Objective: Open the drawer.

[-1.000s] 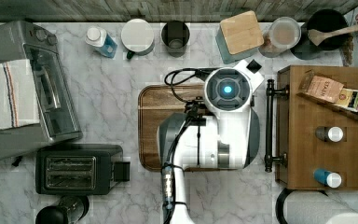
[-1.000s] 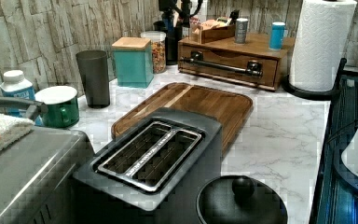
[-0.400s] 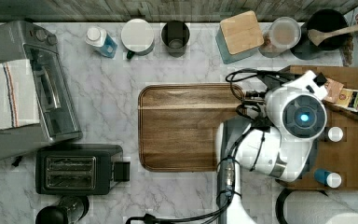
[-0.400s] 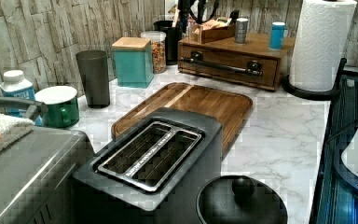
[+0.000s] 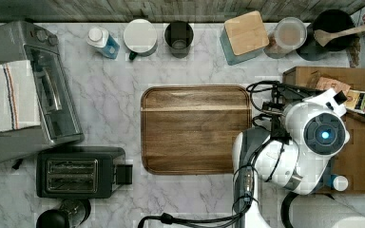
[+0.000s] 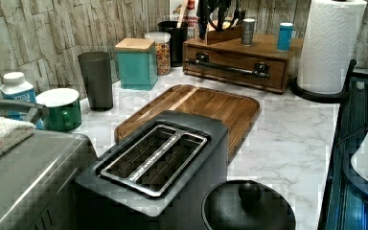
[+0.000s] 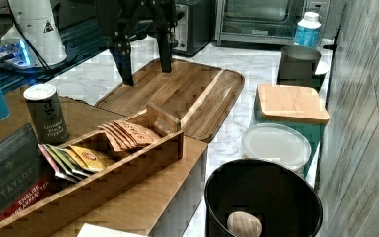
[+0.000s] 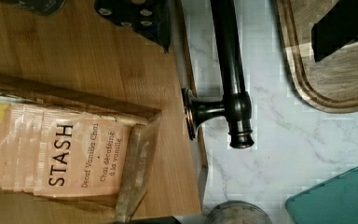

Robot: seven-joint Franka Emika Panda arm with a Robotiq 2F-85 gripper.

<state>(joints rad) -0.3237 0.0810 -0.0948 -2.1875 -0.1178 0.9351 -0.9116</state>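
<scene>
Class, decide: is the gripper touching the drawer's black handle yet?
Apart. In the wrist view the handle lies clear of both fingers, with marble counter showing between.

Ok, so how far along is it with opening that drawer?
Done: nothing yet. The drawer is shut, its front flush with the box. In hand: the gripper hangs open over the handle and does not look to be touching it. Left: lower onto the handle, close on it, and pull the drawer out.
</scene>
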